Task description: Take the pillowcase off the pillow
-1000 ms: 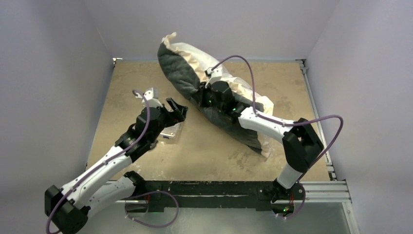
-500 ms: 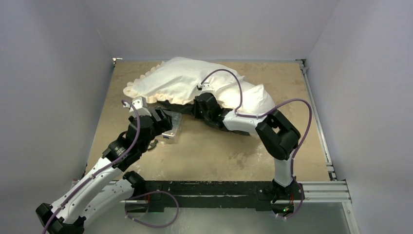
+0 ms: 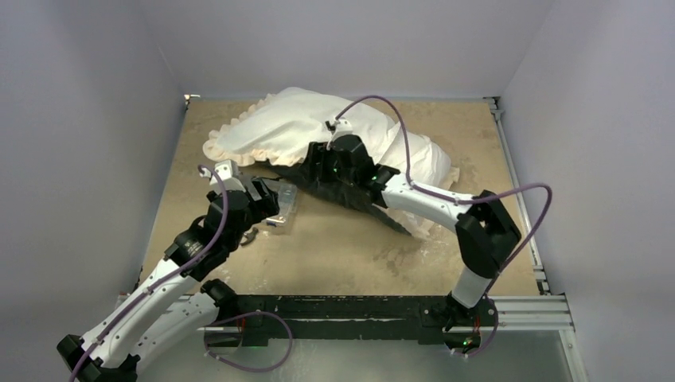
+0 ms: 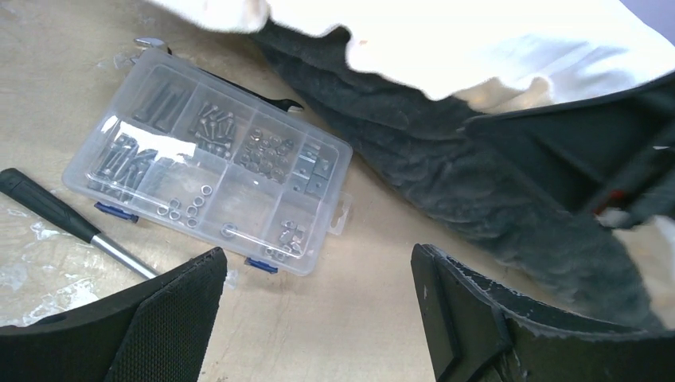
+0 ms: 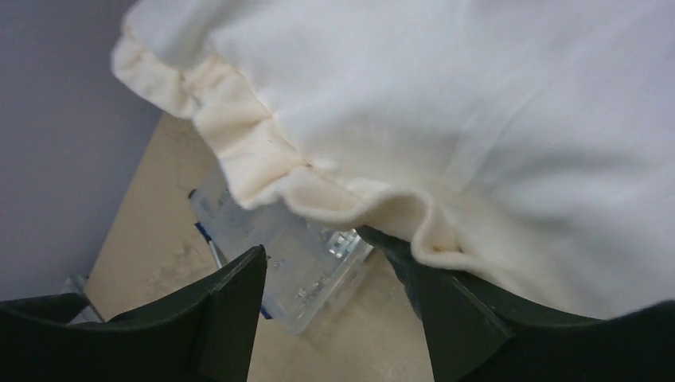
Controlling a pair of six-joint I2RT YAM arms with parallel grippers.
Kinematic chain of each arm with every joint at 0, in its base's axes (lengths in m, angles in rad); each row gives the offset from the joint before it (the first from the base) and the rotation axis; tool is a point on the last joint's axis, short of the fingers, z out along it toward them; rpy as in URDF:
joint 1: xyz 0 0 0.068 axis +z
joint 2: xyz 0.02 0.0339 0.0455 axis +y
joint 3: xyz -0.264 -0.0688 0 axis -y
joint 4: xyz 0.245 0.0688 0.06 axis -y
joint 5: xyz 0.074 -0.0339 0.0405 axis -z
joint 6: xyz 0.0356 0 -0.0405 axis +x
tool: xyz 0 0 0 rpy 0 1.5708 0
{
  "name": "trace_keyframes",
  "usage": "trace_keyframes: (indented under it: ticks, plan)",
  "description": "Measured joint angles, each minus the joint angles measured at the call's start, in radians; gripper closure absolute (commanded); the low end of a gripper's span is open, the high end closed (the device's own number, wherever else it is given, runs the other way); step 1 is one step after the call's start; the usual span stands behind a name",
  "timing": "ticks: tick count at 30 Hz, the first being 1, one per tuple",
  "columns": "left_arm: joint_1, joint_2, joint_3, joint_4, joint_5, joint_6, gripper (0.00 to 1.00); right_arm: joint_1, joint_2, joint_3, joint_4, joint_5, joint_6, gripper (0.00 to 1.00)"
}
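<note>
Both claws stand apart and empty: the left gripper [image 4: 318, 267] hovers beside a clear parts box [image 4: 208, 163], and the right gripper [image 5: 318, 259] gapes just under the frill of the pillowcase [image 3: 278, 131]. The step looks like taking hold of the cover, and the next move calls for pinching the frilled hem alone. The cover lies heaped white side up at the far side of the table [image 3: 334, 247], and whether the pillow is inside it cannot be made out.

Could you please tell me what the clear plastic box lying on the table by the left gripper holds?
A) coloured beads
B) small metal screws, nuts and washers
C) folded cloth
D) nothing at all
B: in the left wrist view the clear box has compartments holding small metal screws, nuts and washers, and it lies closed on the table beside the dark side of the pillowcase.
</note>
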Motion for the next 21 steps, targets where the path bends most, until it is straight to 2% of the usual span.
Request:
trace_keyframes:
  ticks: [2, 6, 11, 18, 21]
  plan:
    - [0.000, 0.013, 0.008, -0.003, -0.002, 0.010, 0.14, -0.006, -0.060, 0.007, -0.020, -0.035, -0.011, 0.26]
    - [0.000, 0.053, 0.035, -0.002, -0.002, 0.031, 0.13, -0.014, -0.166, 0.024, -0.059, -0.061, -0.016, 0.07]
    - [0.000, 0.119, 0.059, 0.027, 0.019, 0.066, 0.13, -0.048, -0.274, 0.037, -0.146, 0.003, 0.008, 0.06]
    - [0.000, 0.228, 0.089, 0.084, 0.091, 0.101, 0.13, -0.273, -0.354, -0.056, -0.253, 0.113, 0.092, 0.03]
    - [0.000, 0.272, 0.099, 0.103, 0.121, 0.105, 0.13, -0.312, -0.375, -0.117, -0.281, 0.151, 0.118, 0.04]
